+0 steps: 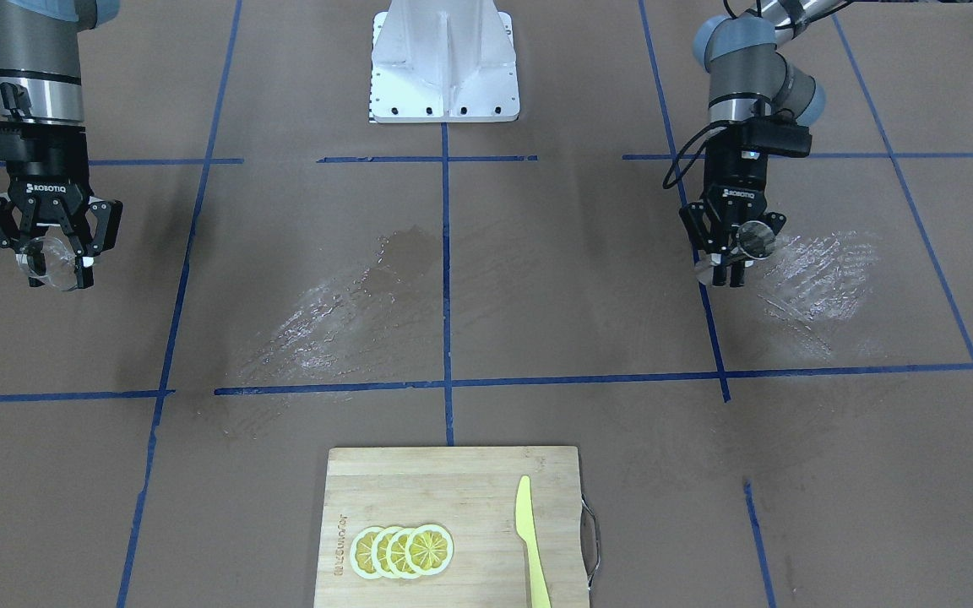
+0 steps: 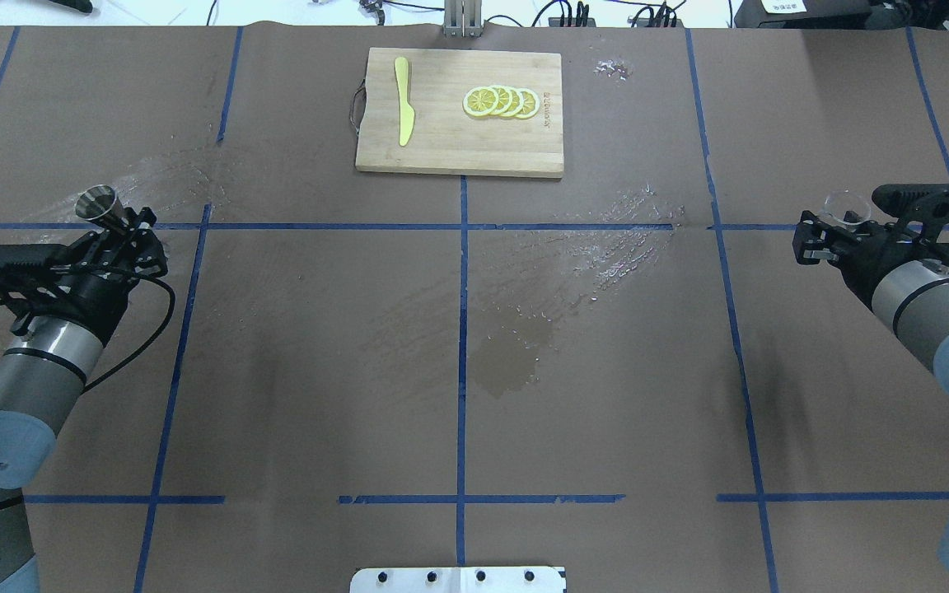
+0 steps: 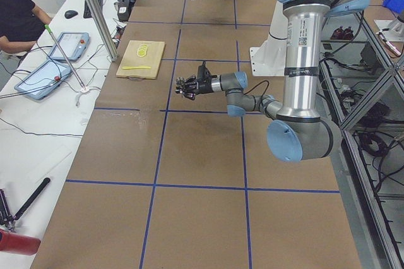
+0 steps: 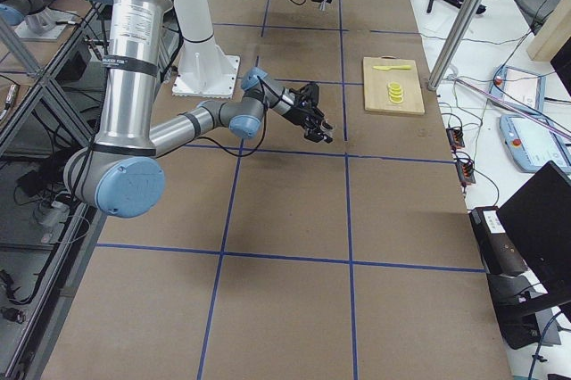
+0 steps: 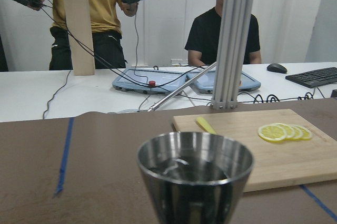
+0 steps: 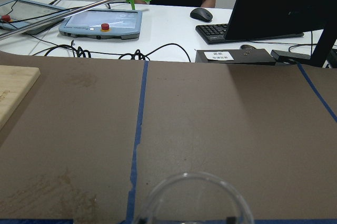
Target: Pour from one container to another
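Steel jigger (image 5: 195, 176) fills the left wrist view, clamped about its middle by the left end effector (image 1: 731, 253) and held above the surface (image 2: 458, 395) on the robot's left. Well apart, on the right, the right end effector (image 1: 58, 266) grips the clear glass cup (image 6: 192, 200). The cup is probably light, rigid, slippery and breakable, and likely best held mid-wall, below the flared rim.

A brown table top (image 2: 318, 395) crossed by blue tape lines (image 2: 462, 371) fills the room's middle, with patches of wet glare (image 2: 614, 247). Along its far edge runs a white bench (image 5: 31, 98) bearing teach pendants (image 5: 142, 81), a keyboard (image 5: 316, 75) and a mouse (image 5: 277, 68); an aluminium post (image 5: 234, 40) rises before a white wall (image 5: 168, 13)
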{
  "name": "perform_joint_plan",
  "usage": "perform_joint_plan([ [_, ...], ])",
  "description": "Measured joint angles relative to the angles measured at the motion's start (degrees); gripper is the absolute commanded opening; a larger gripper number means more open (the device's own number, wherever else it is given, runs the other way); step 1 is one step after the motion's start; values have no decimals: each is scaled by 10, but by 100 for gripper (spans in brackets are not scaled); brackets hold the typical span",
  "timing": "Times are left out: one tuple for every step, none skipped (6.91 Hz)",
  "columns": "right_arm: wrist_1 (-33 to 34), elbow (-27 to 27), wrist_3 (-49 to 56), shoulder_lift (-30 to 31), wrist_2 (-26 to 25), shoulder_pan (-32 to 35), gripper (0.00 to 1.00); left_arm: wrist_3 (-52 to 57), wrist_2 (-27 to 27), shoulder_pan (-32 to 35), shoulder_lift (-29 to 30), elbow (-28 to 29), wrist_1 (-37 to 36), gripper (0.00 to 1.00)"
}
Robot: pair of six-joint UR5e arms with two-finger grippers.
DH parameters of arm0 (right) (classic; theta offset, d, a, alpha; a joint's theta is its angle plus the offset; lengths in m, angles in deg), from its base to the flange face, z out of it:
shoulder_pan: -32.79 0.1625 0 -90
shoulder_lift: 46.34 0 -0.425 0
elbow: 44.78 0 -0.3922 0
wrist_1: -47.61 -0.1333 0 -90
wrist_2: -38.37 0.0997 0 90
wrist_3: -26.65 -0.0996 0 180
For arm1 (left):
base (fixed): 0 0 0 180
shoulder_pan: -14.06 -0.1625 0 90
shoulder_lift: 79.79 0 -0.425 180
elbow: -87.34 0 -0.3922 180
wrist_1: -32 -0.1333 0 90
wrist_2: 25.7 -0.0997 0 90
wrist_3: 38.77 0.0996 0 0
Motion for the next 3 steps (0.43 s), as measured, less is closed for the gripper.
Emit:
perform_joint_plan([
  [-2,2,-10,0,-1,-1,0,-13,-41,-14,-8,7,-1,0],
  [-5,3,-24,0,-2,-1,0,-20,-78,-32,-11,18,-3,0],
  [-8,5,-37,1,-3,-2,0,-29,-108,-56,-11,31,-4,0],
])
